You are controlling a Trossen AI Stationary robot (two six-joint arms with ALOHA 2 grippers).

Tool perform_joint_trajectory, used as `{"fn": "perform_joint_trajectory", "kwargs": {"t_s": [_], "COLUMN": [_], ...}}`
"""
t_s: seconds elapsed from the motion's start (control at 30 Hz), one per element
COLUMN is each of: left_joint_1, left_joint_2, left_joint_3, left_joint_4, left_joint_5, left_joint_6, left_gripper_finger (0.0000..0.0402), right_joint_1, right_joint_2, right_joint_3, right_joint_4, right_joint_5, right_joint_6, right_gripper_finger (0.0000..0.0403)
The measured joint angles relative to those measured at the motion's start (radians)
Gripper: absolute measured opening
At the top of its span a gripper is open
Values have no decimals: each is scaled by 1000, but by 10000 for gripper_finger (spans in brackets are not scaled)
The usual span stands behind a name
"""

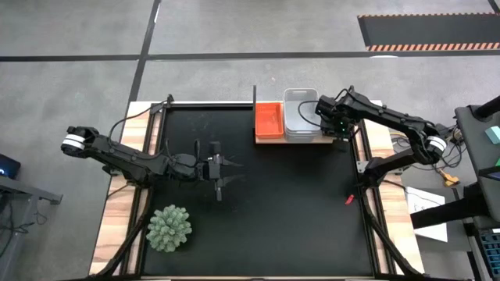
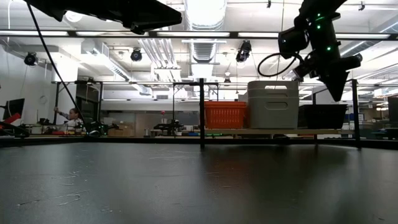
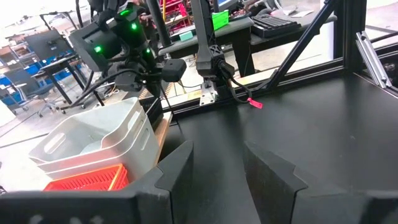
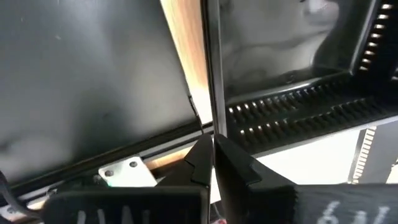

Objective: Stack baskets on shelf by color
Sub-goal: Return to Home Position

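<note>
On the wooden shelf (image 1: 267,140) at the table's far edge stand an orange basket (image 1: 269,119), stacked white baskets (image 1: 301,115) and, at the right end, a black basket (image 2: 323,116). My right gripper (image 4: 211,152) points down over the black basket and is shut on nothing. My left gripper (image 1: 219,168) hovers open and level above the middle of the black mat, holding nothing. In the left wrist view the white baskets (image 3: 93,140) and the orange basket (image 3: 87,180) show ahead of it. My right gripper is just above the rim of the black basket, its fingers closed and holding nothing. The fingers come from above, pointing steeply down. The basket sits upright with its bottom on the shelf (image 4: 180,62).
A green spiky plant (image 1: 169,228) stands at the near left of the mat. A small red object (image 1: 349,199) lies near the right edge. A thin black shelf post (image 2: 201,112) rises left of the orange basket. Bare mat lies between the arms.
</note>
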Motion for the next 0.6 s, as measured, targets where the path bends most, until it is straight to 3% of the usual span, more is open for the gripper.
{"fn": "perform_joint_trajectory", "kwargs": {"t_s": [0.6], "left_joint_1": [0], "left_joint_2": [0], "left_joint_3": [0], "left_joint_4": [0], "left_joint_5": [0], "left_joint_6": [0], "left_gripper_finger": [123], "right_joint_1": [0], "right_joint_2": [-37], "right_joint_3": [8], "right_joint_4": [46], "right_joint_5": [18], "right_joint_6": [61], "right_gripper_finger": [9]}}
